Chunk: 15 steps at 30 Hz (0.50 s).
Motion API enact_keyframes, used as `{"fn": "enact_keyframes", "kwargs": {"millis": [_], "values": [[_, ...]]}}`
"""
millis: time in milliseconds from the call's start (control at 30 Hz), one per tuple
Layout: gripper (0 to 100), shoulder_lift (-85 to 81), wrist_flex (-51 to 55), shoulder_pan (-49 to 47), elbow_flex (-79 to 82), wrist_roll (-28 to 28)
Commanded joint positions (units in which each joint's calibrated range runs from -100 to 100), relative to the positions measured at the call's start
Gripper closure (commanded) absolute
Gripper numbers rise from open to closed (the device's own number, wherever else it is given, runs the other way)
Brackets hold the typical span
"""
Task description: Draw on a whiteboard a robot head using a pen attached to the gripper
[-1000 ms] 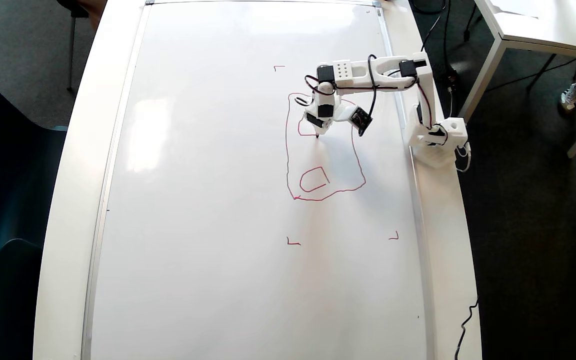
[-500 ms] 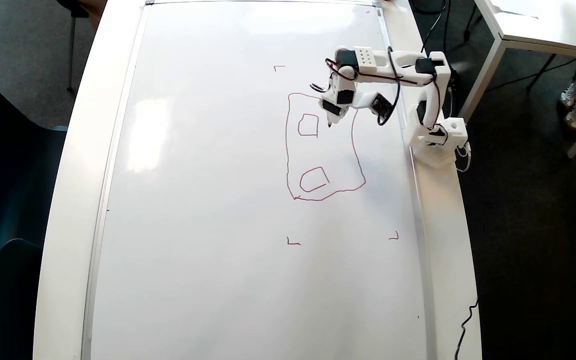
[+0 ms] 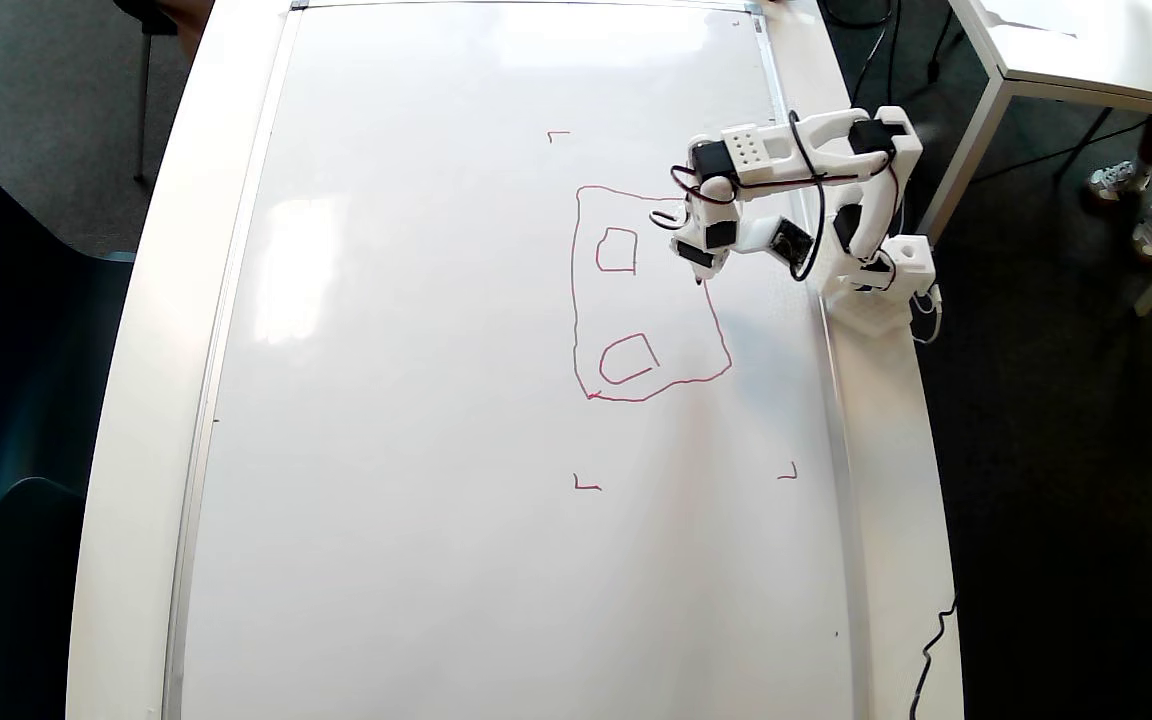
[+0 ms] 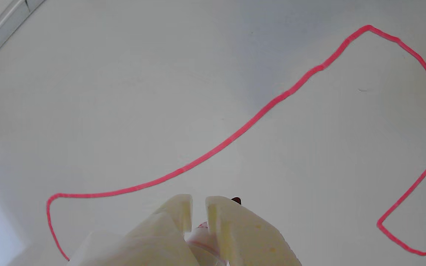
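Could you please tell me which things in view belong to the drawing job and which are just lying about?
Job:
whiteboard
robot head
pen
gripper, shut on pen

Lying about:
chairs
second table
person's feet
floor cables

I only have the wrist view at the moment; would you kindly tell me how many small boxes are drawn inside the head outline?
Observer: Two, in the overhead view: an upper box and a lower box, both inside the robot head.
Operator: Where does the pen sit against that outline?
Observer: The pen, clamped in the end effector, is close by the outline's right side.
Operator: Are the corner marks visible?
Observer: Three show on the whiteboard; the arm covers where a fourth would be.
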Motion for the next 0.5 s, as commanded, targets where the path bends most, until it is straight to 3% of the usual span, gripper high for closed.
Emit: {"fn": "enact_keyframes", "kwargs": {"millis": [0,467], "values": [[99,-1.40,-2.04,-0.30,-0.29,0.13],[99,8.07,-4.12,-2.36,-4.74,-0.19]]}}
